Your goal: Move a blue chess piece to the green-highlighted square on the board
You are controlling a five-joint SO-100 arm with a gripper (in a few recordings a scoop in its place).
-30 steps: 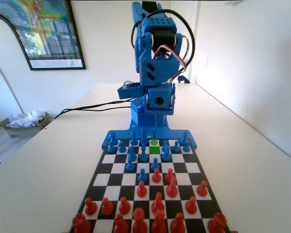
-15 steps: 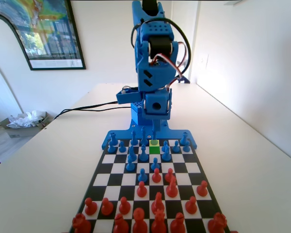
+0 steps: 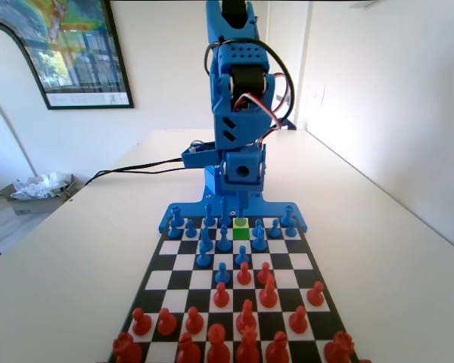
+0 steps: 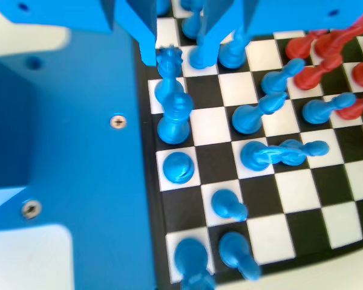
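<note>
- One bright lime-green highlighted square (image 3: 241, 231), second row from the far end of the flat black-and-white checkered board (image 3: 306, 266), blue pieces on both sides.
- Blue two-finger gripper (image 4: 176, 51) low over the back rank near that square; jaws mostly shut, straddling the tall blue crowned piece (image 4: 172, 99), contact unclear.
- Blue plastic pieces (image 3: 224, 240) crowd the far rows, count unclear; about sixteen red plastic pieces (image 3: 268, 293) nearer the camera, the front row cropped.

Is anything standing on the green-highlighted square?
No. The green-highlighted square looks bare in the fixed view; blue pieces stand on neighbouring squares of the board. The arm hides the table behind it.
</note>
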